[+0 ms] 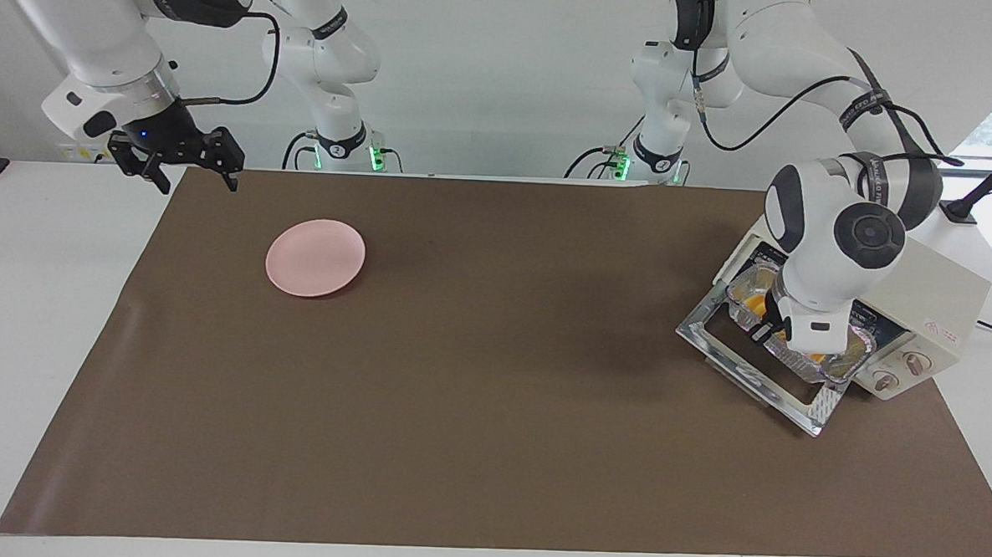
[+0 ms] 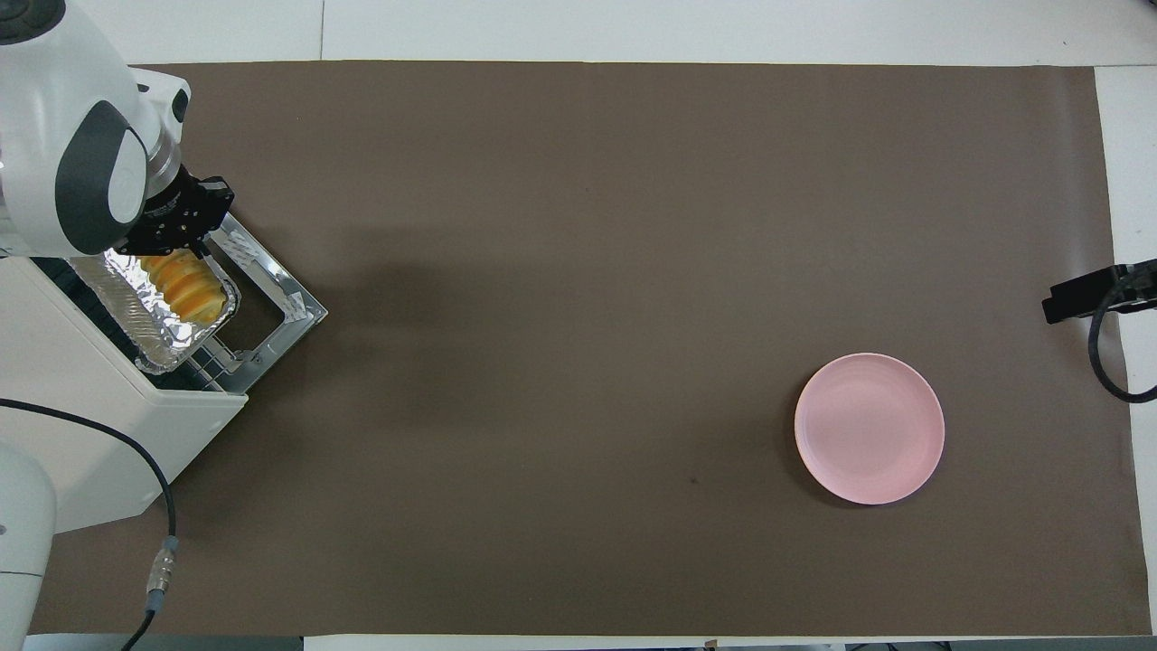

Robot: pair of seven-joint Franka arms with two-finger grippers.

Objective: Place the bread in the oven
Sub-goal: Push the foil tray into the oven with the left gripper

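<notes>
Left pincer (image 2: 176,237) is hovering over the foil tray (image 2: 136,316) at the oven (image 1: 934,310) mouth; its grip I cannot tell. Bread (image 2: 185,285) is lying in the tray. Right pincer (image 1: 195,169) is waiting, spread wide.

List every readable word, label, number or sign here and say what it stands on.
None can be read.
Oven: small red mark, too small to read.
Oven knobs: markings unreadable.
Open oven door: stickers, blurred.
Left arm band: lettering too blurred.
Right arm band: lettering too blurred.
</notes>
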